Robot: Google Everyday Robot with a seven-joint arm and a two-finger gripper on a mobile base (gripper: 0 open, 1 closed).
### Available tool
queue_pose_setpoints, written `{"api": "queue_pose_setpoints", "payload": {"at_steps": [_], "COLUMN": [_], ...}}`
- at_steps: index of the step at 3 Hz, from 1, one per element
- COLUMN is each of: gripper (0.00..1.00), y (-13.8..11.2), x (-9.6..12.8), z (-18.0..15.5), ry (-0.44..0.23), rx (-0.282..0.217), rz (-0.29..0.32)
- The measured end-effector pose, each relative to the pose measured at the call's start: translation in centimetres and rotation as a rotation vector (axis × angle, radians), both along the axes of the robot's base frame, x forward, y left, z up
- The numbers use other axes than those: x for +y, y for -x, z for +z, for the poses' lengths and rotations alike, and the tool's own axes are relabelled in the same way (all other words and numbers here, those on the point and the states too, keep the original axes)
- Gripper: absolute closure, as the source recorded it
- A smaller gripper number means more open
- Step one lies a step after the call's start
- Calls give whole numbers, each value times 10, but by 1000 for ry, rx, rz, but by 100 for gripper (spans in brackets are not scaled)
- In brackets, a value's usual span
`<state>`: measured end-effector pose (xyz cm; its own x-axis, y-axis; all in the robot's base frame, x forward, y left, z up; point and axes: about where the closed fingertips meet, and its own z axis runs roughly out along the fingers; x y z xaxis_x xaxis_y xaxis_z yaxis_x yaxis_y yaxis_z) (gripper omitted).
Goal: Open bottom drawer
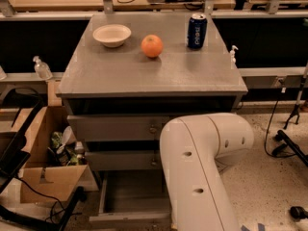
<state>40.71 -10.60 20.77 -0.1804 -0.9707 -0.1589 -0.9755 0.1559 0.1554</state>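
Observation:
The grey cabinet (pixel 154 76) has three wide drawers. The bottom drawer (pixel 130 198) stands pulled out toward me, and its grey inside shows. The two drawers above it, the top one (pixel 115 127) and the middle one (pixel 120 160), are shut, each with a small knob. My white arm (pixel 202 162) crosses the lower right of the view in front of the drawers and covers the bottom drawer's right part. My gripper is not in view; it is hidden behind or below the arm.
On the cabinet top stand a white bowl (pixel 111 34), an orange (pixel 152 45) and a blue can (pixel 197 31). An open cardboard box (pixel 45 172) with clutter sits on the floor to the left. Cables and a stand (pixel 288 143) lie to the right.

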Motion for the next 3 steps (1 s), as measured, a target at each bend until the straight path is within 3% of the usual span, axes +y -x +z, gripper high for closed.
{"api": "queue_pose_setpoints", "payload": {"at_steps": [1, 3], "gripper": [100, 100], "y": [0, 0], "x": [0, 0], "z": [0, 1], "ry": [0, 0], "rx": [0, 0], "rz": [0, 0]}}
